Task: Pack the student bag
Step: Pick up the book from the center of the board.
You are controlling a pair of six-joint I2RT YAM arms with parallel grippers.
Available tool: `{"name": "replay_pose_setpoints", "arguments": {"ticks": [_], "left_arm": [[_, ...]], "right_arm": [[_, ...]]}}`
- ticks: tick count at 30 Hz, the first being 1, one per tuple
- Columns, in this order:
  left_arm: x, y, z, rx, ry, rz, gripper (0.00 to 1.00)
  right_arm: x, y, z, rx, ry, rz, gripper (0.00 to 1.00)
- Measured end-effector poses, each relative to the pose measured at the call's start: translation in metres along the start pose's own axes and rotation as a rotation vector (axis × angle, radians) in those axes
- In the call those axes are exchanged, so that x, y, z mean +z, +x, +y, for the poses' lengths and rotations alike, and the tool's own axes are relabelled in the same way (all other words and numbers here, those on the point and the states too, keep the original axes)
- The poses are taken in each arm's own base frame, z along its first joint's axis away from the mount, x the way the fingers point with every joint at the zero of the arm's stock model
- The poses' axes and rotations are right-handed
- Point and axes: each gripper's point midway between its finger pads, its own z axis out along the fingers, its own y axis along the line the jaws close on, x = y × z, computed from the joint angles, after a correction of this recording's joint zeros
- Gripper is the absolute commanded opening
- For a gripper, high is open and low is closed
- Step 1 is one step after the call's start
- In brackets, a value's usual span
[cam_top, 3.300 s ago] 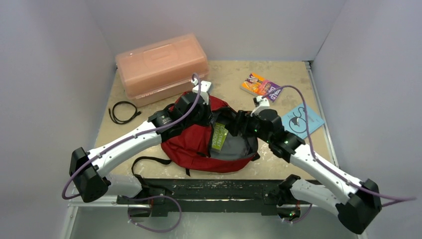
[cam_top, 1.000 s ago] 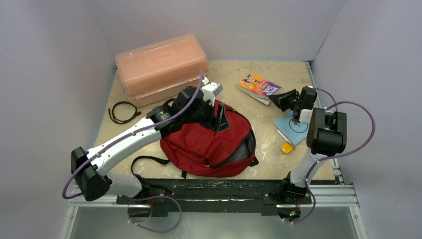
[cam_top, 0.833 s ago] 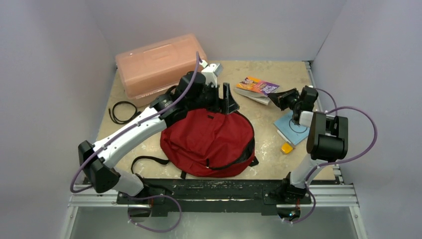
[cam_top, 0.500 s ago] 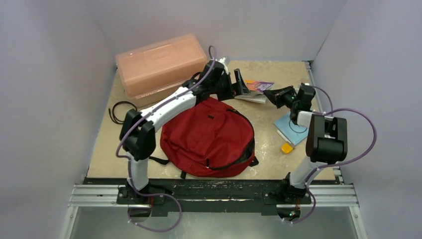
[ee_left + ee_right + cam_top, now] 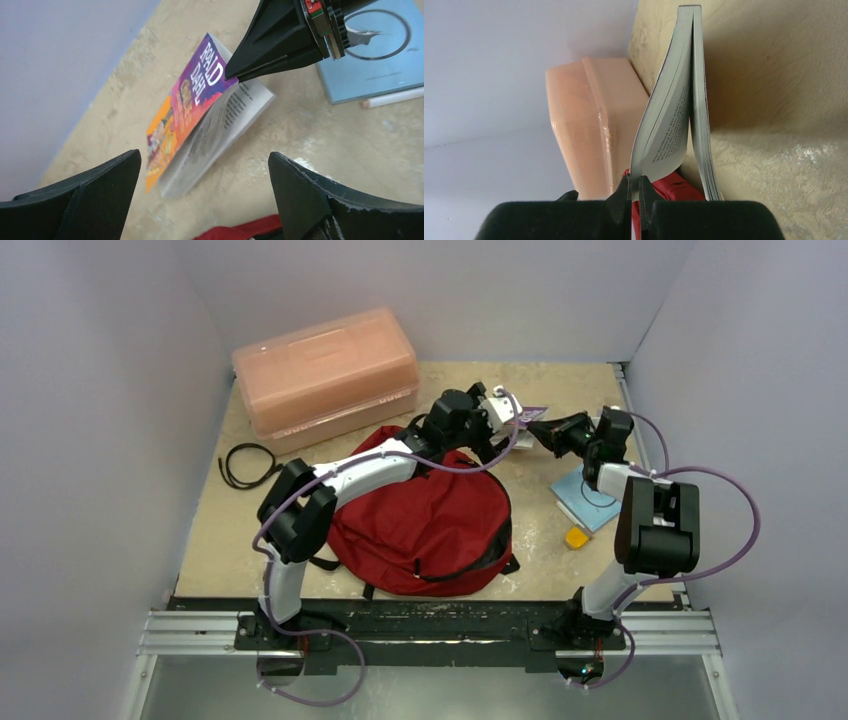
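Observation:
The dark red student bag (image 5: 420, 525) lies at the table's middle front, and its edge shows in the left wrist view (image 5: 240, 231). A colourful paperback book (image 5: 197, 112) lies behind it on the table, its front cover and some pages lifted. My right gripper (image 5: 635, 192) is shut on that lifted cover edge (image 5: 659, 150); it reaches in from the right (image 5: 543, 430). My left gripper (image 5: 205, 172) is open wide, hovering just above and in front of the book (image 5: 530, 417), with nothing between its fingers.
A translucent orange-pink box (image 5: 325, 375) stands at the back left. A black cable (image 5: 248, 464) lies left of the bag. A blue notebook (image 5: 592, 492) and a small yellow-orange thing (image 5: 575, 537) lie at the right, a white stick (image 5: 395, 97) beside the notebook.
My left arm swung off the bag toward the back right, up to the book, and its jaws opened wide. The right gripper closed on the book's cover.

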Motion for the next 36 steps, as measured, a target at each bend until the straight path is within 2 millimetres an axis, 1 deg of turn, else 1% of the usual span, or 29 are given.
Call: {"name": "replay_pose_setpoints", "arguments": {"ticks": [3, 5, 7, 10, 13, 16, 18, 20, 21, 24, 28, 33, 36], "left_arm": [[0.013, -0.002, 0.0, 0.183, 0.001, -0.039, 1.0], [0.021, 0.002, 0.004, 0.264, -0.007, -0.051, 1.0], [0.032, 0.01, 0.006, 0.329, -0.007, -0.052, 1.0], [0.045, 0.027, 0.004, 0.388, 0.012, -0.037, 1.0], [0.056, 0.044, -0.003, 0.423, 0.049, -0.02, 1.0], [0.061, 0.051, -0.011, 0.427, 0.089, -0.014, 1.0], [0.063, 0.047, -0.013, 0.427, 0.098, -0.02, 1.0], [0.067, 0.038, -0.015, 0.431, 0.091, -0.04, 1.0], [0.07, 0.032, -0.015, 0.433, 0.08, -0.051, 1.0], [0.082, 0.023, -0.015, 0.437, 0.039, -0.071, 1.0], [0.09, 0.031, -0.025, 0.419, 0.038, -0.058, 1.0], [0.091, 0.034, -0.034, 0.418, 0.06, -0.049, 1.0], [0.096, 0.028, -0.024, 0.438, -0.011, -0.027, 0.97]], "right_arm": [[-0.001, 0.001, 0.003, 0.016, -0.001, 0.003, 0.0], [-0.002, 0.002, 0.005, 0.024, -0.005, 0.006, 0.0], [-0.002, 0.002, 0.008, 0.034, -0.011, 0.015, 0.0], [-0.002, 0.002, 0.012, 0.039, -0.015, 0.019, 0.0], [-0.002, 0.0, 0.018, 0.045, -0.019, 0.018, 0.0], [-0.003, 0.0, 0.022, 0.047, -0.02, 0.018, 0.0], [-0.004, 0.0, 0.025, 0.046, -0.023, 0.017, 0.0], [-0.004, 0.0, 0.027, 0.046, -0.026, 0.016, 0.0], [-0.005, 0.0, 0.028, 0.047, -0.027, 0.016, 0.0], [-0.005, 0.0, 0.028, 0.057, -0.026, 0.016, 0.0], [-0.006, 0.0, 0.032, 0.064, -0.031, 0.016, 0.0], [-0.008, 0.001, 0.034, 0.068, -0.033, 0.014, 0.0], [-0.009, 0.002, 0.038, 0.078, -0.039, 0.014, 0.0]]}}
